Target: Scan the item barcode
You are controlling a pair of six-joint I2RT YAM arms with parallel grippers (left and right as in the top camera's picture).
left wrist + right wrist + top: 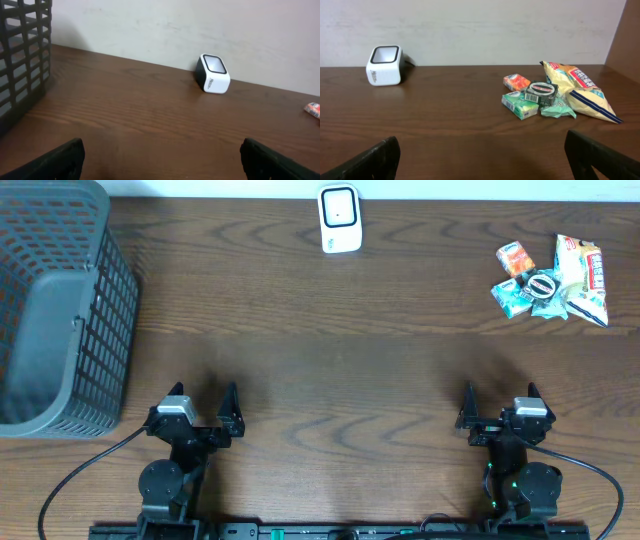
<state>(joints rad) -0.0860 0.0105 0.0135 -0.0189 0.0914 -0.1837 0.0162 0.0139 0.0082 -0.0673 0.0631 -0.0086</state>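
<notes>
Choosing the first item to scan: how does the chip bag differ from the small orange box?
Size: the chip bag is far bigger than the orange box. Shape: the bag is soft and crinkled, the box flat-sided. Place: the bag takes the right side of the snack pile, the box its left. Both lie on the table, ungripped.

Table (330,360): dk brown, wavy wood grain. Basket (118,320): dk grey, open grid pattern. Scanner (340,218): white w/ black-edged window, small dark lettering on side. Wall (480,25): off-white, faint smudges. Pkt (516,81): orange. Box (520,106): green. Tin (541,91): black w/ white label. Bag (580,90): yellow-white, red label, blue stripe. L gripper (205,405) & R gripper (500,405): black, grey tops.
</notes>
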